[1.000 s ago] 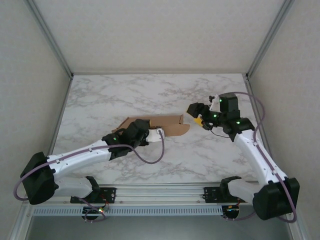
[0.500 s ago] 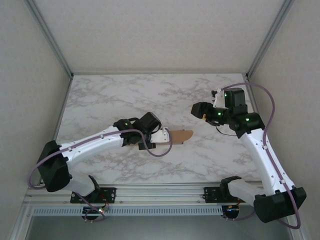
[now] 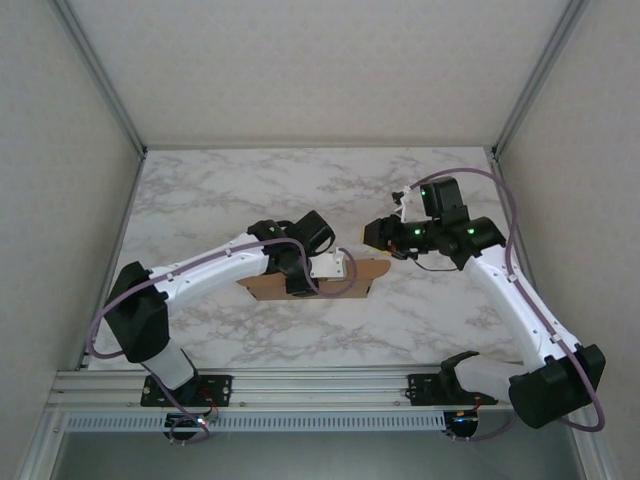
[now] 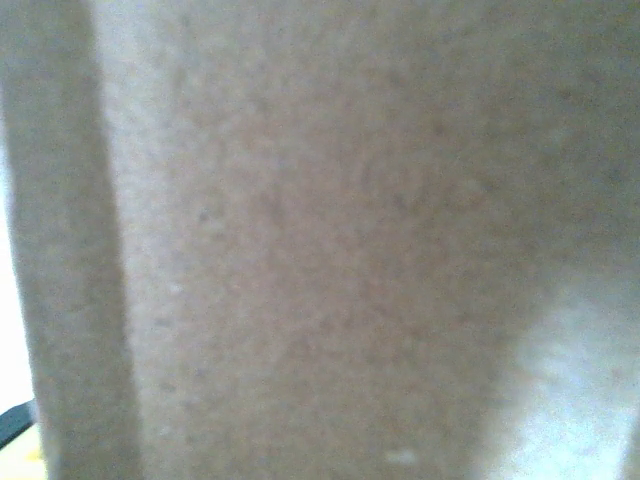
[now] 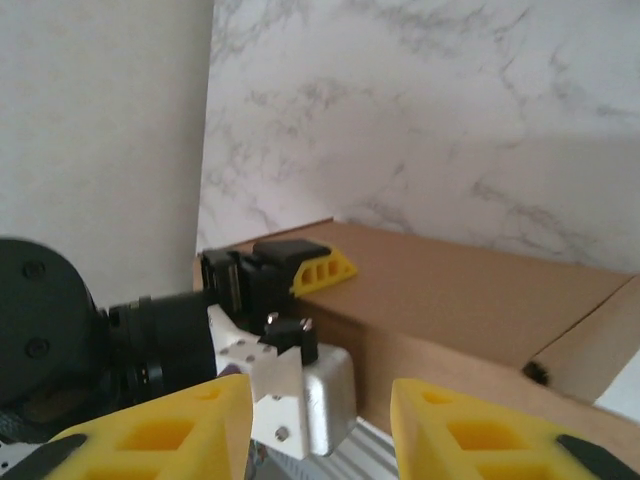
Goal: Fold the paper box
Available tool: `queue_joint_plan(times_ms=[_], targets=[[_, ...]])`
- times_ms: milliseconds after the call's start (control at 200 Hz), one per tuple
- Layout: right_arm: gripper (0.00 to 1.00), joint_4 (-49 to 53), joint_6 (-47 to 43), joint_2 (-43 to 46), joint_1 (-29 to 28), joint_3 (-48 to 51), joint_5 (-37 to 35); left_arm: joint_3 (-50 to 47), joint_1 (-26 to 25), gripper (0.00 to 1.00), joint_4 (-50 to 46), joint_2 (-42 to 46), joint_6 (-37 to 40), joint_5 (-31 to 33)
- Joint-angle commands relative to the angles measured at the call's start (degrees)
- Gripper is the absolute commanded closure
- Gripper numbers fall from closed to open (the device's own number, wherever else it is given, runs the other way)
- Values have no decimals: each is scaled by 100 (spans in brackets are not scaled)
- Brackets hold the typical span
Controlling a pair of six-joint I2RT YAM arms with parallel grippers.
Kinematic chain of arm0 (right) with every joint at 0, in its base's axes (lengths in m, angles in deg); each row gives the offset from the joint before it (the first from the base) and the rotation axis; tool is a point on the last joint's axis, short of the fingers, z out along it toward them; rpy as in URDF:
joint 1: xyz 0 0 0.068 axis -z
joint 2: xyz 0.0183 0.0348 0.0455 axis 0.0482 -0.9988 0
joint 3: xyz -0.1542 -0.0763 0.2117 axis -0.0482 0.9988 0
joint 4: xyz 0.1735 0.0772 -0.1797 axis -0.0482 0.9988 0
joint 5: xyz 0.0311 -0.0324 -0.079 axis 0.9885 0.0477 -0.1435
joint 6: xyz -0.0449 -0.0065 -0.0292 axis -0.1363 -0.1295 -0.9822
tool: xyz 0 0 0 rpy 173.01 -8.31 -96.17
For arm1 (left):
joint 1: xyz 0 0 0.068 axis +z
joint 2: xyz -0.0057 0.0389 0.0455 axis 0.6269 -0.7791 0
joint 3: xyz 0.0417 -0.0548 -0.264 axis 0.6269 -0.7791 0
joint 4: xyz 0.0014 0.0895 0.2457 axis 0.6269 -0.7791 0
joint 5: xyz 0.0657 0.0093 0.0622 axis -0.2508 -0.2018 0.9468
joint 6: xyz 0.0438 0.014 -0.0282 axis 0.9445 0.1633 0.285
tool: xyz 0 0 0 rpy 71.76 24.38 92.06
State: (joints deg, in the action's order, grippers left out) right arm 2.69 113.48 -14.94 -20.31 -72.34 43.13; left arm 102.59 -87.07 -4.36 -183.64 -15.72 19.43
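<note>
1. Biggest change: the left arm has turned its gripper and moved lower, keeping the paper box (image 3: 368, 272) near the middle. The left gripper (image 5: 300, 275) is clamped on the box's wall.
2. The right gripper (image 3: 378, 235) has moved in near the box's right end. Its fingers are narrower but apart and hold nothing, so probably prep for a two-handed fold.
3. The box's long axis runs left-right, rounded flap pointing right.

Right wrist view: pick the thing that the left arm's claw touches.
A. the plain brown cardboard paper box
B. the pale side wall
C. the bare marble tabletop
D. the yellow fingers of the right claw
A: the left claw sits at the top edge of the plain brown cardboard paper box, with one yellow finger lying flat on the cardboard.
</note>
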Motion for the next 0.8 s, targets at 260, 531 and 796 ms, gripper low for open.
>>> queue_joint_plan(times_ms=[260, 531, 796], targets=[[67, -577, 227, -312, -254, 851, -150, -74, 44, 43, 171, -191, -179, -376], [68, -657, 190, -474, -402, 1067, -520, -467, 94, 29, 1068, 490, -199, -194], [67, -599, 165, -858, -407, 766, -738, -677, 429, 23, 1468, 1038, -287, -784]])
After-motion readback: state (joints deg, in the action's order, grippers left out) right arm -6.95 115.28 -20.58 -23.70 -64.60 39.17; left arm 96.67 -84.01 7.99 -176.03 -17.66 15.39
